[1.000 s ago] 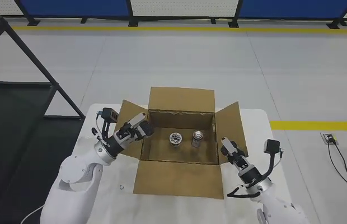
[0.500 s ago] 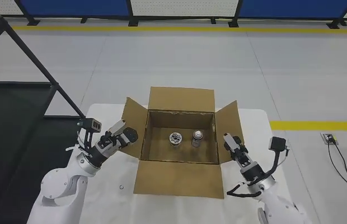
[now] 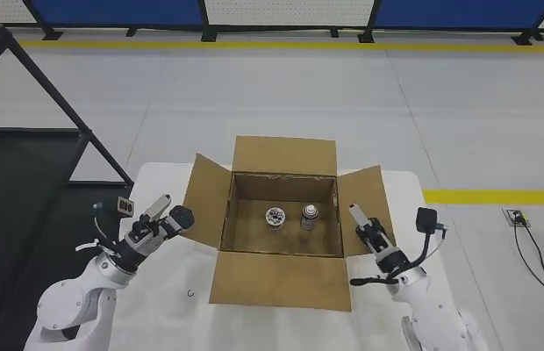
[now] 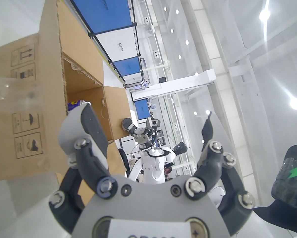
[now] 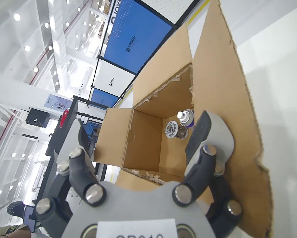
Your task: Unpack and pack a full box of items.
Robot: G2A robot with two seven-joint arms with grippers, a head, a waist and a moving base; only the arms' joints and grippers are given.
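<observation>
- Hovering high over the left part of the white-covered counter (image 3: 167, 290), the left tool (image 3: 173, 215) has its two fingers spread wide with nothing between them.
- Its tips lie just beside the left flap of the open brown cardboard box (image 3: 281, 282); whether they touch the flap cannot be told.
- The box stands mid-counter between the two tools, all four flaps folded outward.
- On the box floor, towards the far wall, sits a round silver toothed metal part (image 3: 275, 216), well apart from the left tool and below the level of its fingers.
- Near it on its right stands an upright blue spray can with a white cap (image 3: 311, 215).
- The right tool (image 3: 358, 219) is over the box's right flap, fingers likewise wide apart and empty. The can is the nearer of the two items to it, down inside the box and clear of the fingers.
- A small dark ring (image 3: 191, 294) lies on the counter, in front of the left tool and left of the box's near flap.
- A black metal frame (image 3: 53, 96) rises from the floor to the left of the counter.
- The floor around is pale grey with yellow lines (image 3: 483, 196). Blue panels in black frames (image 3: 114, 12) run along the far side.
</observation>
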